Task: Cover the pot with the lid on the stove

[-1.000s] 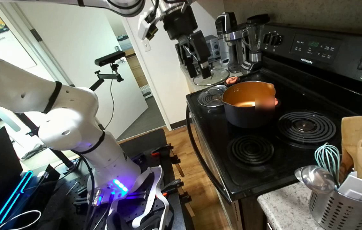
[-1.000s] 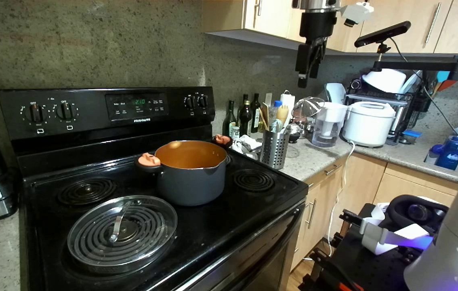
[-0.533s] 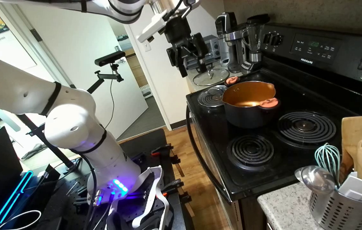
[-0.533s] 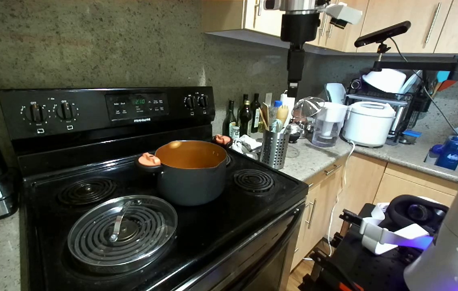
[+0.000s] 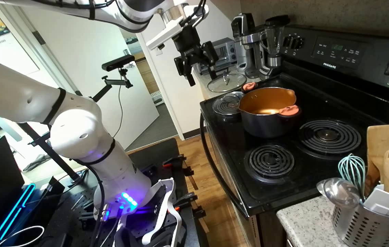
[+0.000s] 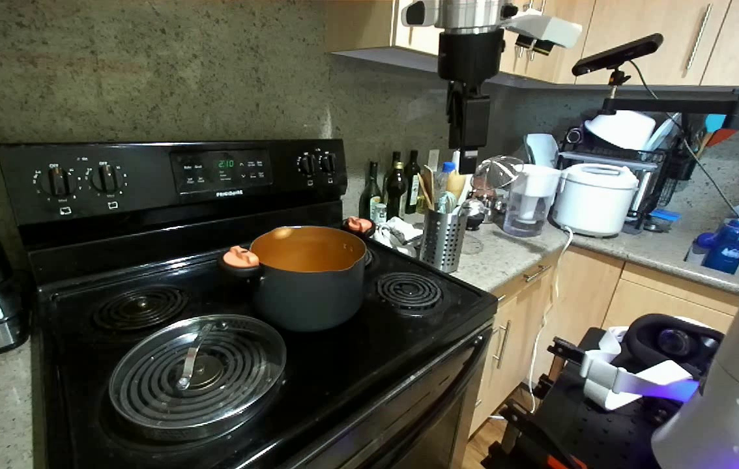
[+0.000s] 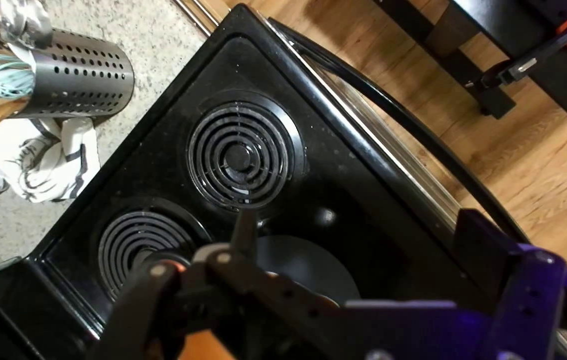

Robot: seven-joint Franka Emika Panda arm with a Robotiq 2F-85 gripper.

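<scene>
Pot [image 5: 266, 125] and glass lid [image 5: 227, 103] sat side by side on your stove [image 5: 304, 175] in an exterior view, the pot with its orange inside showing, the lid flat over a coil burner [image 5: 233, 104] just beside it. Your gripper [image 5: 202, 79] hung higher up, apart from both, its fingers [image 5: 190, 79] spread with a clear gap between them. Past the stove's far side you had a second clear lid [image 5: 234, 84] with an upright knob [image 5: 225, 79], near a blender [image 5: 271, 48], and at the near corner a perforated steel holder [image 5: 366, 219] with a whisk [image 5: 352, 169] in it. In an exterior view you saw the glass lid's metal handle [image 6: 192, 361] lying across its top; whether its rim touched the pot, you could not tell. From there your gripper showed nearly edge-on, above the level of the pot, with a white rice cooker [image 6: 594, 198] on the counter [image 6: 496, 260] farther right. In your wrist view the fingers stood wide apart over the black stove top; the pot was partly hidden behind them, a patch of orange showing at the bottom, with a striped towel [image 7: 43, 160] at left and wooden floor [image 7: 553, 165] at upper right.
</scene>
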